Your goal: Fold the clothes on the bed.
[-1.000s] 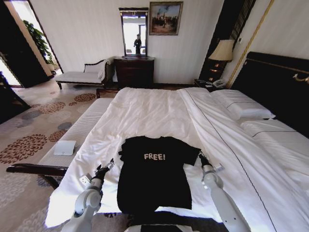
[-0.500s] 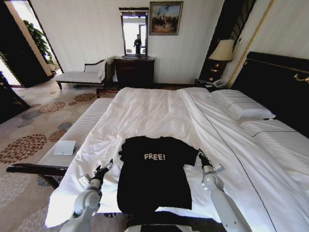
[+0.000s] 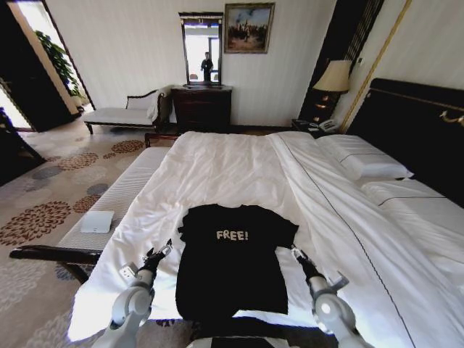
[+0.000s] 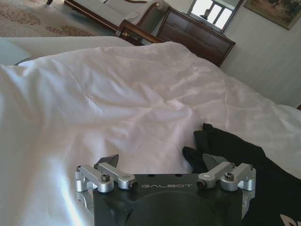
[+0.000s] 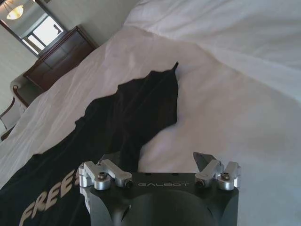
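The black T-shirt (image 3: 230,257) lies flat, low centre of frame, on the bed (image 3: 217,170). Left gripper (image 3: 155,255) and right gripper (image 3: 296,256) flank it, both spread, empty; next, likely the right one moving to the shirt's lower right side near the hem

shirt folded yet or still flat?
Spread flat. The T-shirt lies face up on the bed, lettering visible, both sleeves out, no fold. Left gripper and right gripper open beside it, holding nothing.

Daylight flooded the room from the doorway (image 3: 32,29) at the left, and the white sheets (image 3: 217,170) glared almost featureless. The head view bowed at its edges; the black T-shirt (image 3: 230,261) lost its detail in darkness.
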